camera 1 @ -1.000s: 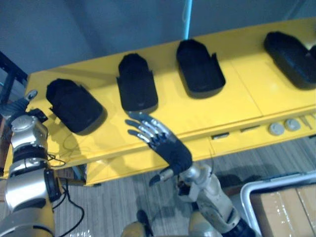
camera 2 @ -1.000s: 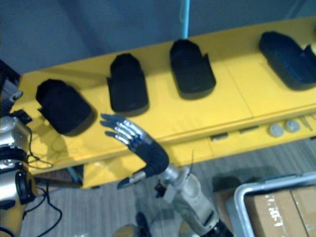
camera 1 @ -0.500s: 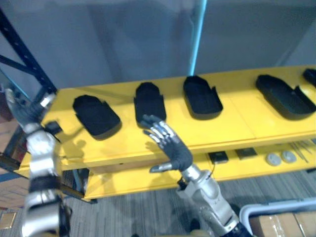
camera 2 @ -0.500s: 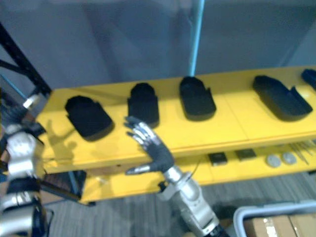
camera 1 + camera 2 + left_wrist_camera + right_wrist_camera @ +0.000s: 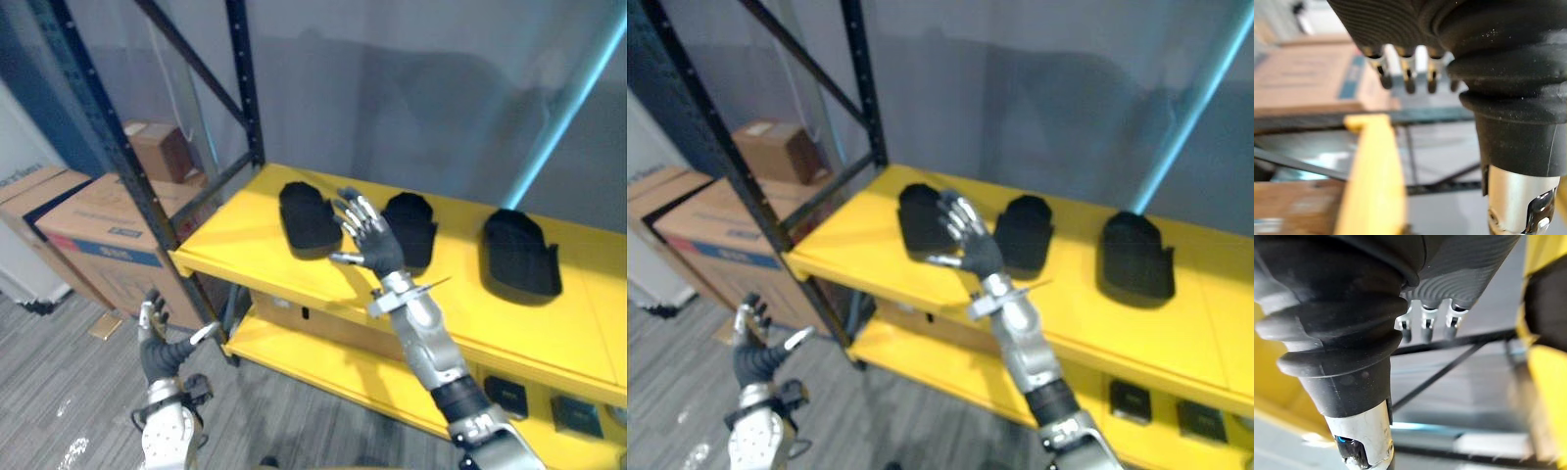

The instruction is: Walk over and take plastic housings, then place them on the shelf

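Three black plastic housings lie in a row on the yellow shelf (image 5: 235, 240): a left housing (image 5: 306, 215), a middle housing (image 5: 416, 227) and a right housing (image 5: 519, 253). My right hand (image 5: 367, 243) is raised over the shelf, in front of the gap between the left and middle housings. It is open with fingers spread and holds nothing. My left hand (image 5: 162, 351) is held out level, well above the floor, left of the shelf's corner, open and empty. In the wrist views, straight fingers (image 5: 1410, 73) point toward the shelf's edge (image 5: 1374, 171), and the right hand's fingers (image 5: 1425, 323) are straight too.
Dark blue rack uprights (image 5: 127, 166) and braces frame the shelf's left end. Cardboard boxes (image 5: 98, 225) stand on the floor to the left, with another box (image 5: 157, 152) behind. A lower yellow shelf (image 5: 323, 357) carries small dark parts (image 5: 505, 392) at the right.
The camera has swung left and up, bringing the rack's left end and the boxes into view. My left hand has moved sideways at about the same height. The right hand stays open.
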Motion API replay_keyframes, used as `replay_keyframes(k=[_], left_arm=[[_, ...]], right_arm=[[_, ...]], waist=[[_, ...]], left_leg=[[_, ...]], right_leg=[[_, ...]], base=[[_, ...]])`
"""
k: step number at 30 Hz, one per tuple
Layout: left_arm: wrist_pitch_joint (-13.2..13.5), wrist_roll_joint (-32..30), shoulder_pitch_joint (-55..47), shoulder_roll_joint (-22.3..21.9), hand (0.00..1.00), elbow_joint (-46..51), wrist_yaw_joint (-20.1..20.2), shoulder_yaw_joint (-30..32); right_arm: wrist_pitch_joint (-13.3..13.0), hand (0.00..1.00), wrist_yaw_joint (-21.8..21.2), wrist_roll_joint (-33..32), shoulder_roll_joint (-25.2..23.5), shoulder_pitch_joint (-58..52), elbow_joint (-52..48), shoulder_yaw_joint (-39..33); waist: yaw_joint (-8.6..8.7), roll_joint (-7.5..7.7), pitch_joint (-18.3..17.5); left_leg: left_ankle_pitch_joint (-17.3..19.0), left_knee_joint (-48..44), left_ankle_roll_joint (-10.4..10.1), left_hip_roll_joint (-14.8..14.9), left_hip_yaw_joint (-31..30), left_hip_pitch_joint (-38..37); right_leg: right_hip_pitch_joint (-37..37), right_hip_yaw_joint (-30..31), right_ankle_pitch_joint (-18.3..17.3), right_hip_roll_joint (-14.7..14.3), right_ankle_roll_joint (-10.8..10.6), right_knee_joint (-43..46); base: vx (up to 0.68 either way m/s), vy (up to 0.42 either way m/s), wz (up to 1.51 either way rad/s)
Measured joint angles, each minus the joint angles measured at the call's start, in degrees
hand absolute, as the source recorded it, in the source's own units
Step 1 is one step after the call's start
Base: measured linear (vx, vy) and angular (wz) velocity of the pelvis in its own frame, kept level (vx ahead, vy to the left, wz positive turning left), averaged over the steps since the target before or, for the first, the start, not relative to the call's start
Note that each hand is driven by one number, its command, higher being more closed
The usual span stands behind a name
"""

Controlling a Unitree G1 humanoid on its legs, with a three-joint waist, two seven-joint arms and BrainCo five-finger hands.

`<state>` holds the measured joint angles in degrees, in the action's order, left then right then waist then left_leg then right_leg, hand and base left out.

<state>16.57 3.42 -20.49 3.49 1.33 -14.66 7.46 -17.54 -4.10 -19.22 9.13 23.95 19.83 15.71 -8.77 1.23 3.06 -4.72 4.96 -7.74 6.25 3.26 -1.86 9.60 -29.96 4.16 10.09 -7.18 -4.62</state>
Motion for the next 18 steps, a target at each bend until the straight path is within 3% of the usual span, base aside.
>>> replay_keyframes(k=[5, 10, 18], left_arm=[[2.2, -2.5, -0.9, 0.8, 0.0, -8.5, 2.8, -4.6], [2.5, -4.5, -0.7, 0.6, 0.0, -15.9, 5.8, -11.5], [3.5, -2.1, 1.0, 0.7, 0.0, -20.2, 7.4, -12.8]], right_arm=[[1.4, 0.0, 6.8, 7.7, -0.4, 6.8, 10.4, -0.9], [1.7, 0.0, 15.8, 17.3, -0.2, 12.2, 17.5, -4.1], [1.7, 0.0, 21.9, 23.5, 0.4, 16.0, 19.4, -5.5]], waist=[[-0.93, -0.06, 2.1], [-1.7, -0.85, 3.5], [-2.02, -2.11, 5.9]], left_leg=[[-0.2, 0.0, 0.0, 0.1, -0.9, 0.2], [-0.5, -0.3, 0.0, 0.5, -1.1, 0.7], [-0.6, -0.3, 0.1, 1.1, 0.4, -0.1]], right_leg=[[0.5, -1.0, 0.2, -0.1, -0.2, 0.0], [0.1, -1.2, 0.3, -0.2, -0.3, 0.0], [0.1, 0.2, 0.3, -0.4, -0.3, 0.0]], base=[[0.0, -0.001, 0.09], [0.0, -0.003, 0.03], [-0.01, -0.002, -0.08]])
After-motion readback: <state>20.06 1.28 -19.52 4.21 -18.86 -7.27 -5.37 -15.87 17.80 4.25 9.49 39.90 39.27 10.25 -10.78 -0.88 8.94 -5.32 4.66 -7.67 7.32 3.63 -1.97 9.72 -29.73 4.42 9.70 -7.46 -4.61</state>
